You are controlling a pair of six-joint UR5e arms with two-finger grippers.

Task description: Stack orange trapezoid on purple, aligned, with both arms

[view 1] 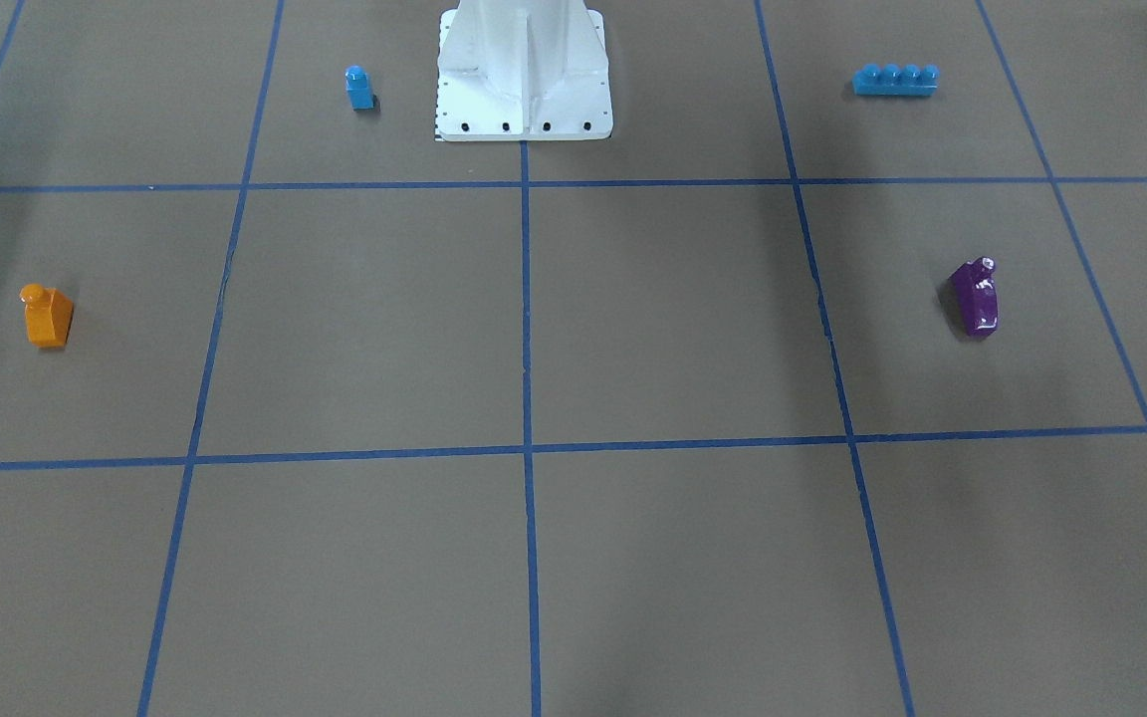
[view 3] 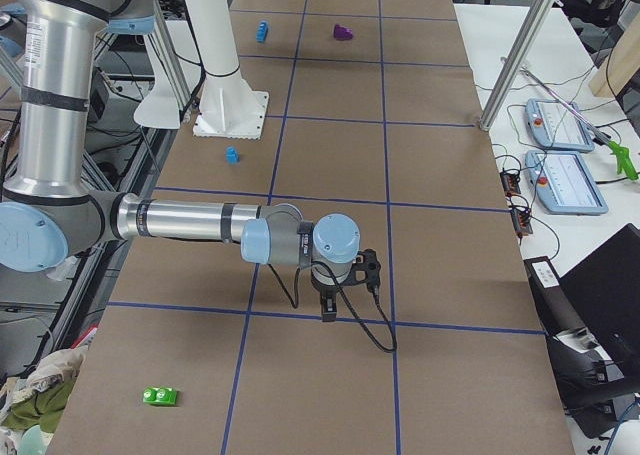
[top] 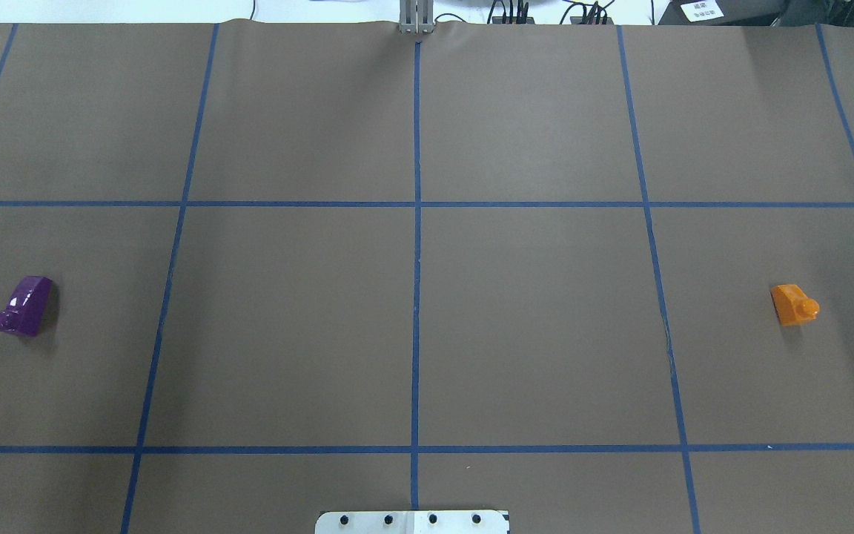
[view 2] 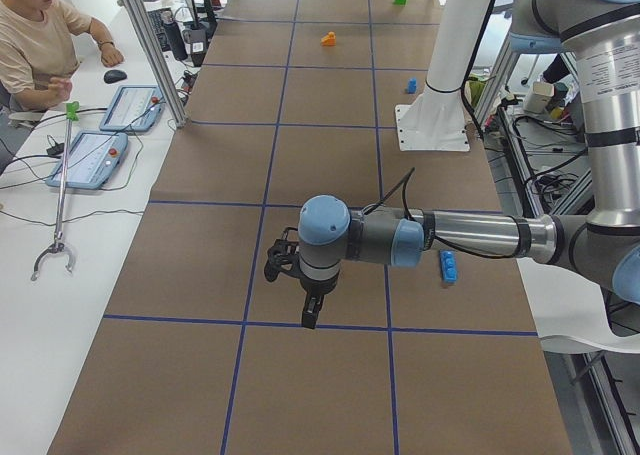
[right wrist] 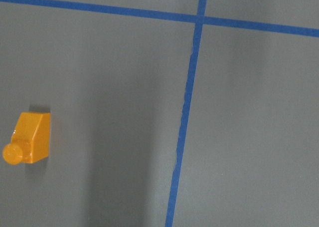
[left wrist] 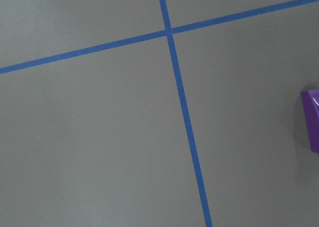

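Note:
The orange trapezoid [view 1: 48, 316] stands on the brown table, at the right in the overhead view [top: 793, 304] and at the left in the right wrist view [right wrist: 30, 138]. The purple block [view 1: 975, 297] lies on its side at the far left of the overhead view [top: 24, 305]; its edge shows in the left wrist view [left wrist: 311, 119]. The two blocks are far apart. My left gripper [view 2: 310, 318] and right gripper [view 3: 327, 312] show only in the side views, each pointing down above the table. I cannot tell if they are open or shut.
A small blue single-stud block [view 1: 359, 88] and a long blue four-stud brick [view 1: 895, 80] sit either side of the white robot pedestal [view 1: 524, 100]. A green block [view 3: 159, 396] lies at the table's right end. An operator [view 2: 40, 40] sits beside tablets.

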